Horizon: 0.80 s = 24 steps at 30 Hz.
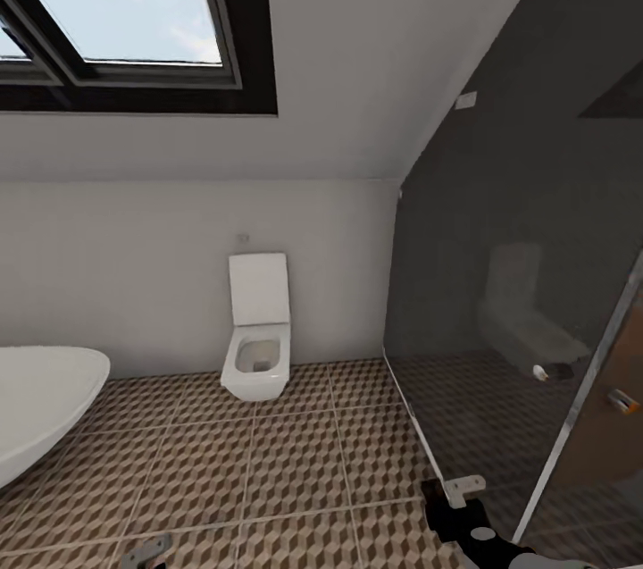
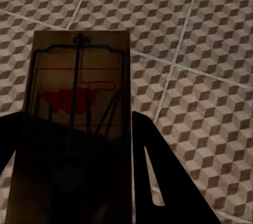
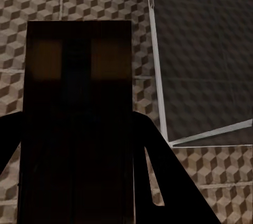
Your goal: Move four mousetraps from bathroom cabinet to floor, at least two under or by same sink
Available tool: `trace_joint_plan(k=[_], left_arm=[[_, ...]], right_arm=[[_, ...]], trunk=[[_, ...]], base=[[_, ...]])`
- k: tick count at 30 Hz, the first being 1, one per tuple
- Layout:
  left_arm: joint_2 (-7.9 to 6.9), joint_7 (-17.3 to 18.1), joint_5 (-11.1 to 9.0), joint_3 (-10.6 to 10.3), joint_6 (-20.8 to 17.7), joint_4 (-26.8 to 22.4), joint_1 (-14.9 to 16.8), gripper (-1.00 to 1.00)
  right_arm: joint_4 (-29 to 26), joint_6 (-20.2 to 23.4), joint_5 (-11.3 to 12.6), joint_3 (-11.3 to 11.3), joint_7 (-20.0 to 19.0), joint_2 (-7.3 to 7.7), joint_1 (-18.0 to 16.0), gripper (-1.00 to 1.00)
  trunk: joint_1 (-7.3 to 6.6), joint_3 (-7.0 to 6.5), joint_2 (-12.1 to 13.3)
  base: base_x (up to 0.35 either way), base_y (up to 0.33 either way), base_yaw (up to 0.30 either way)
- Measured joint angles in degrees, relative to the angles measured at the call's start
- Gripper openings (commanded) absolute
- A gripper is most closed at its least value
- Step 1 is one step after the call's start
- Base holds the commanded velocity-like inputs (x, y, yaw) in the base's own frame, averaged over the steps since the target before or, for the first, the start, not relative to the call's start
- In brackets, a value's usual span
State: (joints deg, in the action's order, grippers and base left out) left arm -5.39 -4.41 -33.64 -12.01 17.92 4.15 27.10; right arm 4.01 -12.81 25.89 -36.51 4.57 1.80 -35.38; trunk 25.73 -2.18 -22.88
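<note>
Two mousetraps are seen, one pinched in each hand. Left hand (image 2: 79, 182) is clamped on a mousetrap (image 2: 79, 92) with red print at frame centre-left, above the bathroom floor (image 2: 211, 34). Right hand (image 3: 79, 182) is clamped on a second mousetrap (image 3: 79, 76), near a glass shower panel (image 3: 205, 50). A toilet (image 1: 257, 346) is seen at head-view centre.

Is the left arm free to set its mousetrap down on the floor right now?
Probably yes. The left gripper holds a mousetrap above bare patterned floor, with nothing visible beneath it.
</note>
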Motion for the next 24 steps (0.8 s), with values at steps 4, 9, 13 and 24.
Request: trace_joint_plan(k=[4,9,13,24], left_arm=[[0.0,0.0,0.0,0.0,0.0,0.0,-0.01,-1.0],[0.0,-0.04,0.0,0.0,0.02,0.0,0.0,-1.0],[-0.02,-0.05,0.0,0.0,0.0,-0.01,0.0,-1.0],[-0.17,-0.06,0.0,0.0,-0.01,-0.01,0.0,-1.0]], right_arm=[[0.02,0.0,0.0,-0.01,0.0,0.01,0.0,-1.0],[0.02,0.0,0.0,-0.01,0.0,0.01,0.0,-1.0],[0.01,-0.01,-0.04,-0.01,0.0,0.01,-0.01,-1.0],[0.02,-0.01,-0.02,-0.01,0.0,0.0,-0.01,-1.0]], trunk=[[0.0,0.0,0.0],[0.0,0.0,0.0],[-0.01,0.0,0.0],[-0.01,0.0,0.0]], base=[[0.27,0.22,0.0],[0.275,0.209,0.0],[0.308,0.131,0.0],[0.325,0.078,0.0]])
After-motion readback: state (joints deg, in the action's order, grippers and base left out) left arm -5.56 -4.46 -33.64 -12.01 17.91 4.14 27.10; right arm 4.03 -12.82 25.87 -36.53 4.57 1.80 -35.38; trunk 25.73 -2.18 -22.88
